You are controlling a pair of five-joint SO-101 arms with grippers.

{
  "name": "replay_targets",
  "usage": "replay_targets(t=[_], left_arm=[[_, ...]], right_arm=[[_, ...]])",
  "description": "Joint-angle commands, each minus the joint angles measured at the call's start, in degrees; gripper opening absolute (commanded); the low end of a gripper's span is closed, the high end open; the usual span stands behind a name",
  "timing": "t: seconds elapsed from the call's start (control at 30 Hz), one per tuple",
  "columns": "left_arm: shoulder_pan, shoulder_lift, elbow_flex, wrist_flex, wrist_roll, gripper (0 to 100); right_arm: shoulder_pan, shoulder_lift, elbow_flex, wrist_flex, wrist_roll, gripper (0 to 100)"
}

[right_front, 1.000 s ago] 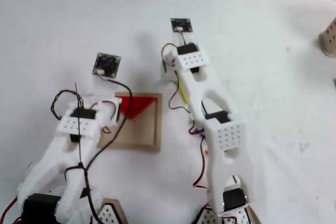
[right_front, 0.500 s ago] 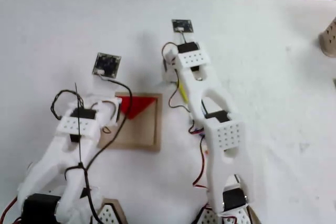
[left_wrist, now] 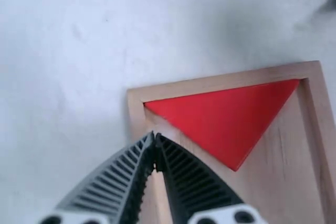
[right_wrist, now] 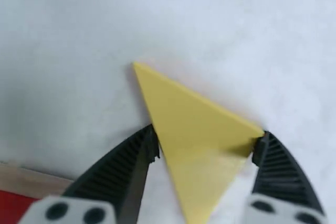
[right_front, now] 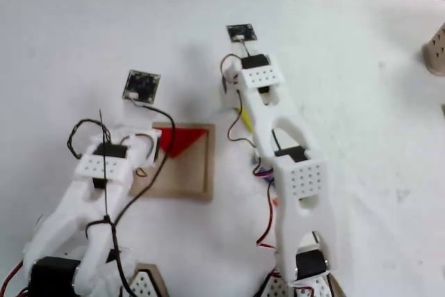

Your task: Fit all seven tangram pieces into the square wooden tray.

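The square wooden tray (right_front: 184, 175) lies on the white table with a red triangle (right_front: 182, 138) in its far corner. My left gripper (left_wrist: 154, 150) is shut and empty, its tips over the tray's wooden rim (left_wrist: 210, 81) beside the red triangle (left_wrist: 226, 119). To the right of the tray, a yellow triangle (right_wrist: 197, 140) sits between the fingers of my right gripper (right_wrist: 206, 142), which press on its two edges. In the high view the yellow triangle (right_front: 243, 122) shows as a thin strip under the right arm (right_front: 268, 99).
A pale perforated block (right_front: 436, 50) stands at the table's right edge. Black and red cables (right_front: 265, 193) trail between the arms and over the tray's near side. A strip of the tray's rim (right_wrist: 26, 179) shows close to the yellow triangle. White tabletop stretches beyond both arms.
The right arm's wrist has shifted slightly to the right, away from the tray, with the yellow triangle under it. The left arm has not moved.
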Motion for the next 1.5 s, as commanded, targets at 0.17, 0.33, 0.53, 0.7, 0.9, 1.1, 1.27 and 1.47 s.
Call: replay_targets(t=[0.17,0.33,0.53,0.7,0.9,1.1,1.27,1.47], left_arm=[[0.7,-1.5,-0.3,-1.1,-0.6,3],[0.7,-1.5,-0.3,-1.1,-0.6,3],[0.7,-1.5,-0.3,-1.1,-0.6,3],[0.7,-1.5,-0.3,-1.1,-0.6,3],[0.7,-1.5,-0.3,-1.1,-0.6,3],[0.7,-1.7,-0.2,-1.0,-0.6,3],[0.7,-1.7,-0.2,-0.9,-0.6,3],[0.7,-1.7,-0.2,-0.9,-0.6,3]], right_arm=[[-0.5,-2.8,-1.1,1.6,6.4,35.2],[-0.7,-2.9,-1.2,1.5,8.6,35.2],[-1.7,-2.5,-1.2,1.3,11.0,35.1],[-1.6,-2.4,-0.9,0.4,11.2,35.1],[-1.7,-0.9,-1.3,0.5,11.4,35.1],[-1.8,-0.7,-1.3,0.4,11.4,30.8],[-1.8,-0.5,-1.3,-0.7,11.4,20.7],[-1.8,-0.5,-1.3,-0.6,11.4,22.3]])
